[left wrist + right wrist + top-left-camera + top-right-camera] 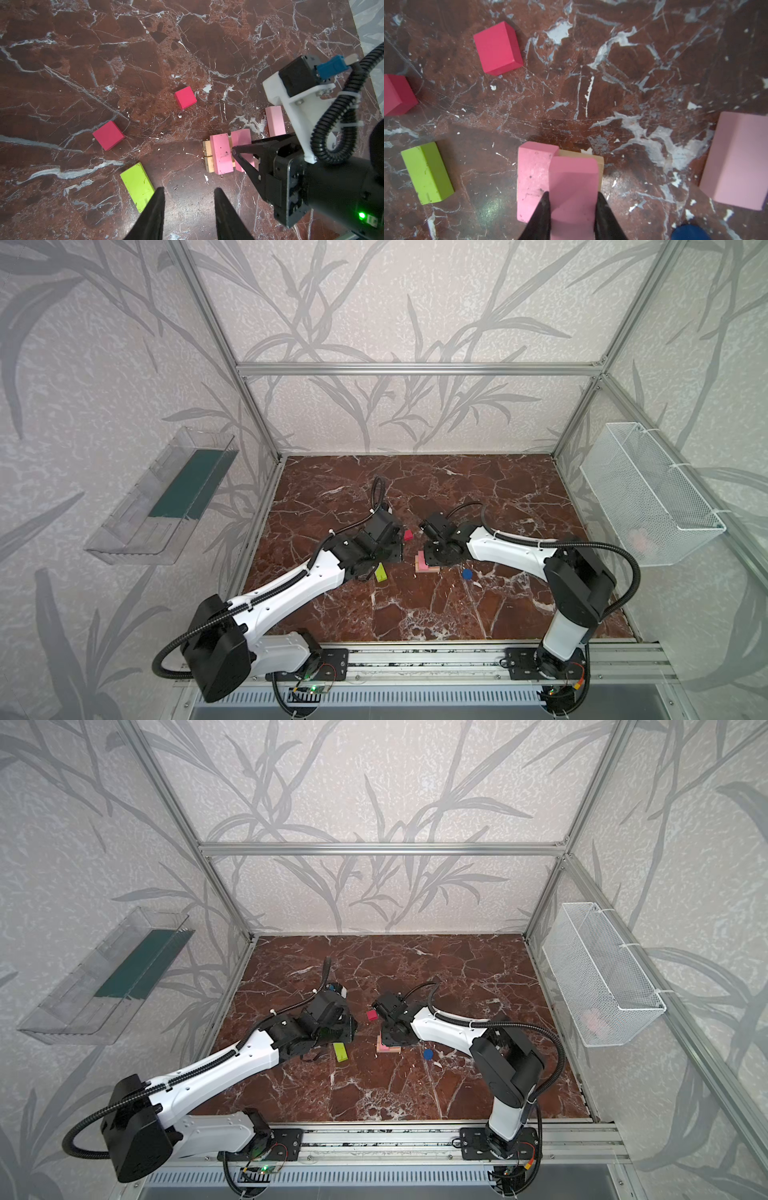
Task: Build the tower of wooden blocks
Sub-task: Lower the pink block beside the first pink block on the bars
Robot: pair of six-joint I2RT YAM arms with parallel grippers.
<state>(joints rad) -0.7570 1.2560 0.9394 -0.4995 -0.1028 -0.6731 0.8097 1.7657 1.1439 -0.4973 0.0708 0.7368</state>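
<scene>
Two tan bars lie side by side on the marble floor with a pink bar across them. My right gripper is shut on a second pink bar, held over the tan bars right beside the first. A third pink bar lies apart on the floor. My left gripper is open and holds nothing, well above bare floor next to the lime-green bar. Two red cubes sit farther off. The blue disc lies near the right arm.
A clear plastic tray hangs on the left wall and a white wire basket on the right wall. Aluminium frame posts edge the marble floor. The arms' bases sit on the front rail.
</scene>
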